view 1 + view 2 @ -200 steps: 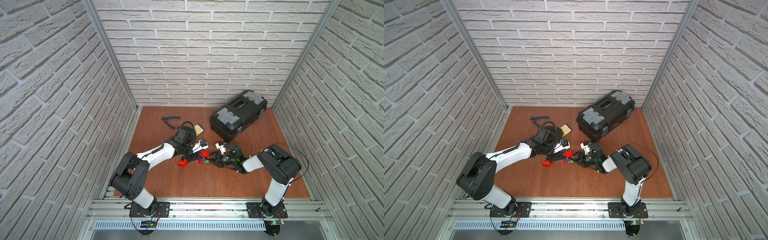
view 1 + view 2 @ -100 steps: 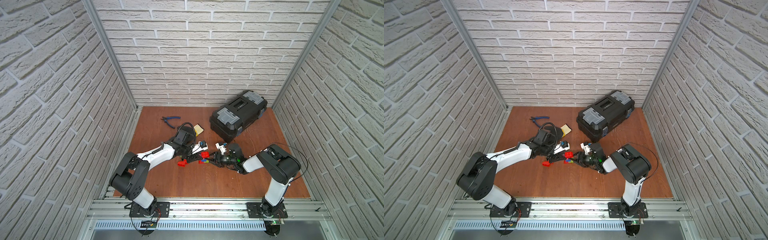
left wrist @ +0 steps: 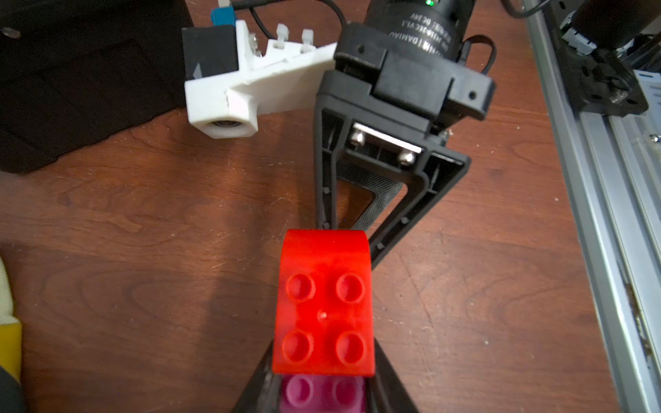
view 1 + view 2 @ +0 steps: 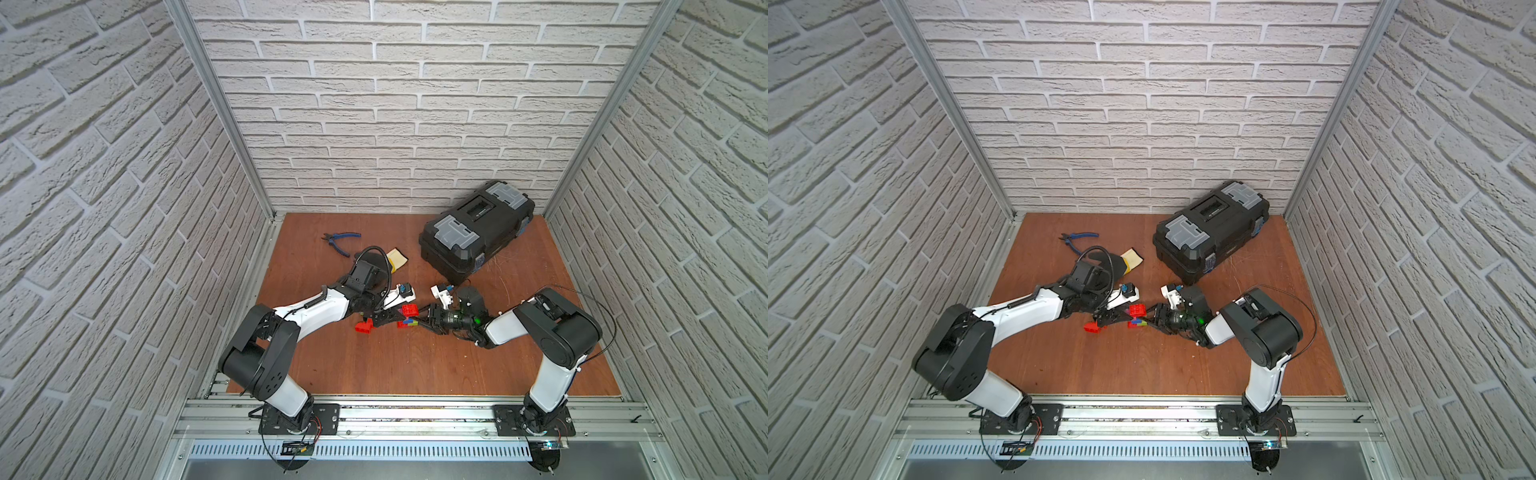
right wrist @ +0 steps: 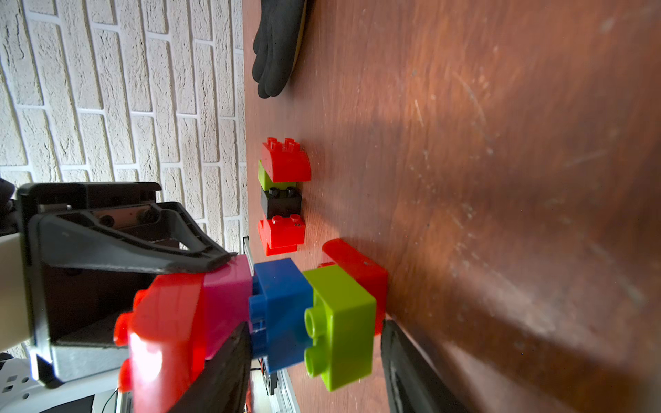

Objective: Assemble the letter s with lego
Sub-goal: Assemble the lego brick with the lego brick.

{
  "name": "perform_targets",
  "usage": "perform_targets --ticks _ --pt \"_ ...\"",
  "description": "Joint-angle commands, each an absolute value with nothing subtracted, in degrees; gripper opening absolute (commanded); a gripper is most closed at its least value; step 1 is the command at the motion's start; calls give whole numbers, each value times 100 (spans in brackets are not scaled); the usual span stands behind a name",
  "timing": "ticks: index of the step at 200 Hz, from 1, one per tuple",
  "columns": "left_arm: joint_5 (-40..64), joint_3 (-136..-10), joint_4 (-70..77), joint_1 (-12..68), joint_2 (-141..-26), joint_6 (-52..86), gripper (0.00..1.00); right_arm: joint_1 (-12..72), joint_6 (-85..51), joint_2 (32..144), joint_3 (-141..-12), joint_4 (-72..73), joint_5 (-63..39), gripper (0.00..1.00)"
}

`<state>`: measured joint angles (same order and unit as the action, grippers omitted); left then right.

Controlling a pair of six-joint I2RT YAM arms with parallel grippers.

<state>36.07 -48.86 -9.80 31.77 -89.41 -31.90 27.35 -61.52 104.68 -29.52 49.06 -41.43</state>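
The lego in hand is a joined row of bricks: red, pink, blue, lime green and a far red one that rests on the floor. My left gripper is shut on the pink brick. My right gripper faces it, its fingers standing on either side of the blue and lime bricks. Whether they press is unclear. In both top views the two grippers meet mid-floor. A second lego stack of red, lime and black lies beside them.
A black toolbox stands at the back right. Blue-handled pliers and a black and yellow glove lie behind the left arm. Brick walls enclose three sides, and a metal rail runs along the front.
The right gripper's jaws have drawn a little closer together around the bricks. Both arms otherwise hold their places.
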Motion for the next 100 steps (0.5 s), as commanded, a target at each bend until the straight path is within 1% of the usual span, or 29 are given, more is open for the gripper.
perform_targets --ticks 1,61,100 --pt "3552 -4690 -947 3207 -8913 -3132 25 2705 -6017 10578 -2877 4614 -4017 58" --pt "3332 -4538 -861 3396 -8814 -3138 21 2706 -5986 10597 -2907 4570 -4069 57" --pt "3305 -4489 -923 3499 -8750 -3155 21 2698 -5966 10591 -2948 4545 -4095 57"
